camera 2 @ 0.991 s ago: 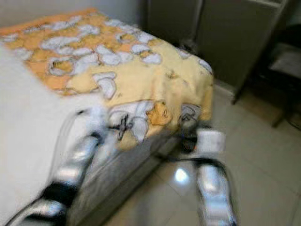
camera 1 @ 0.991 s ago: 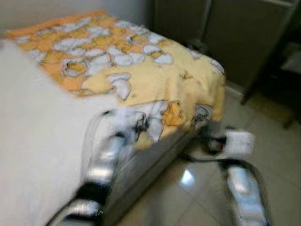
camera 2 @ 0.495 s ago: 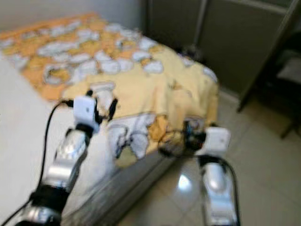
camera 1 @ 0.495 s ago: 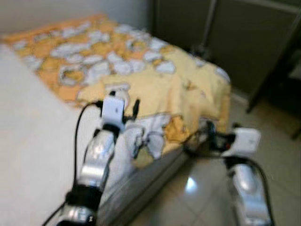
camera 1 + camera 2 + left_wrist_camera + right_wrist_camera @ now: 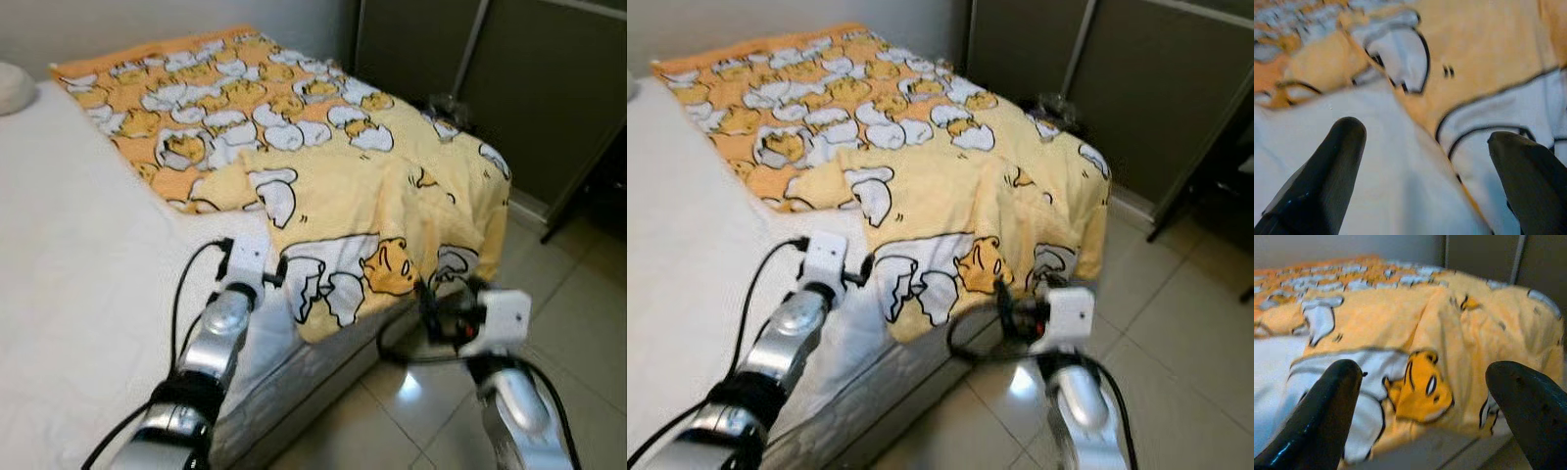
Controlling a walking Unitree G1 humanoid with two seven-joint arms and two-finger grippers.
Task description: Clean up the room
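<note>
White bed (image 5: 69,245) under yellow blanket (image 5: 392,196); left gripper (image 5: 1425,161) and right gripper (image 5: 1425,396) spread wide.

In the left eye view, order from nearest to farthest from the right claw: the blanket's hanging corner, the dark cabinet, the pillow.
1. Blanket's hanging corner: just beyond the right claw.
2. Dark cabinet: farther, right side.
3. Pillow: farthest, far left bed end.

Blanket (image 5: 323,166): spread on the bed (image 5: 88,284), its near edge hanging over the bed's corner, just ahead of both pincers. Left gripper (image 5: 1420,161): over the bed's sheet, at the blanket's edge, fingers apart. Right gripper (image 5: 1420,396): over the floor (image 5: 578,313), facing the hanging fold, fingers apart. Wardrobe (image 5: 549,88): beyond the bed, ahead of the right gripper.
</note>
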